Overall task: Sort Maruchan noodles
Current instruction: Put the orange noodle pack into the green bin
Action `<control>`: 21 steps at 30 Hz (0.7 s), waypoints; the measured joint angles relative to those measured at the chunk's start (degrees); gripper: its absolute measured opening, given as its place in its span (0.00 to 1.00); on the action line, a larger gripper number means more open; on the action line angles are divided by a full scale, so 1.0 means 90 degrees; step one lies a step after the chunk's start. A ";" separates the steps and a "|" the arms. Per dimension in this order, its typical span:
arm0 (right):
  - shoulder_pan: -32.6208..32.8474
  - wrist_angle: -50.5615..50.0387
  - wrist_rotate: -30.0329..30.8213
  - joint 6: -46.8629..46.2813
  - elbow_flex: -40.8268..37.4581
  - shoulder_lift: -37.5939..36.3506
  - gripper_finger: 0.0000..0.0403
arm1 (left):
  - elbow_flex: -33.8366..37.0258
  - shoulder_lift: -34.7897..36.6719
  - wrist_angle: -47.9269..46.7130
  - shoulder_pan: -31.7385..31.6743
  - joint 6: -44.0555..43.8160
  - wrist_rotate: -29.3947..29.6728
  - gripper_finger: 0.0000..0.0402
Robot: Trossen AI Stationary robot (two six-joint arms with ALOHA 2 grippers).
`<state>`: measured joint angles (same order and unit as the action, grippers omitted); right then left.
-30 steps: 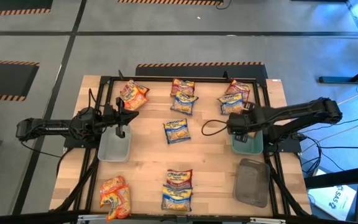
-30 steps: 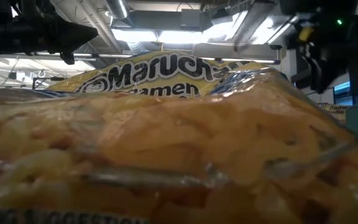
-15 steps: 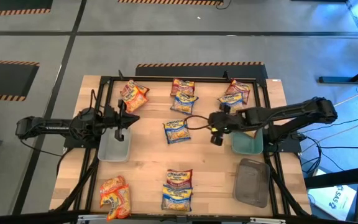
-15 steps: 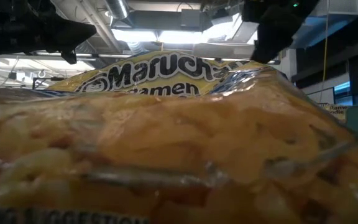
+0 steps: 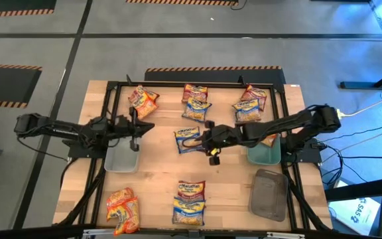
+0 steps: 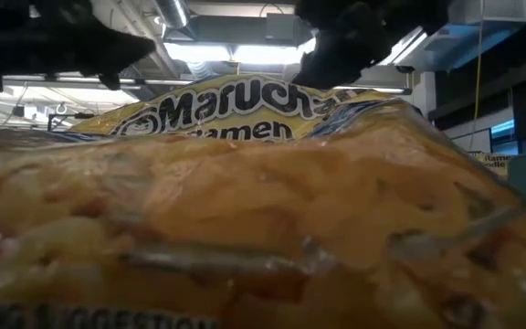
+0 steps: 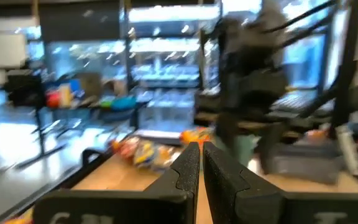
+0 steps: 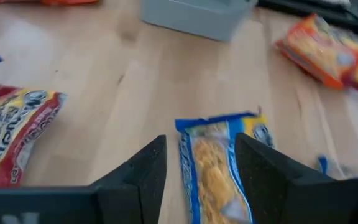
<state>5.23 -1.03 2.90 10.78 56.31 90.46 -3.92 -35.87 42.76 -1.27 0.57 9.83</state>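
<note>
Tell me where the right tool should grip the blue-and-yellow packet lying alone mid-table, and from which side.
Grip the flat, crinkly blue-and-yellow plastic noodle packet across its narrow width, coming straight down from above. It lies flat on the wooden table, apart from other packets, so its long edges are free. The right tool is open with the packet between its fingers; I would pinch there.

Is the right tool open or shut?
Open: in its wrist view the right tool shows a wide gap between its fingers, framing a blue packet on the table.

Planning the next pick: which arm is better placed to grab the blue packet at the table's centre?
Right. The right gripper hovers with jaws open astride the blue packet; the left gripper, shut, sits over the clear tray.
</note>
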 joint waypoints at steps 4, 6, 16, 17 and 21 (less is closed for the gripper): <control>0.0000 0.0239 -0.0235 0.0574 -0.0005 0.0070 0.43 | -0.0730 -0.0728 -0.0679 -0.0006 0.0081 0.0374 0.04; 0.0000 0.0542 -0.0455 0.0732 -0.0122 0.0068 0.43 | -0.1212 -0.1067 -0.1074 -0.0011 0.0261 0.0421 0.04; -0.0098 0.2422 -0.1309 0.1148 -0.1459 0.0064 0.43 | -0.3192 -0.2034 -0.3710 -0.0546 0.0192 0.1610 0.04; -0.0166 0.2572 -0.1444 0.1144 -0.1541 0.0065 0.43 | -0.3393 -0.2078 -0.4083 -0.0665 0.0181 0.1653 0.04; -0.0418 0.2663 -0.2005 0.1011 -0.1711 0.0063 0.43 | -0.4336 -0.2352 -0.5885 -0.1259 -0.0126 0.1455 0.13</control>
<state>1.47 22.94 -15.14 19.88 40.92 91.02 -42.95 -57.04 -10.21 -12.60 -0.57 22.93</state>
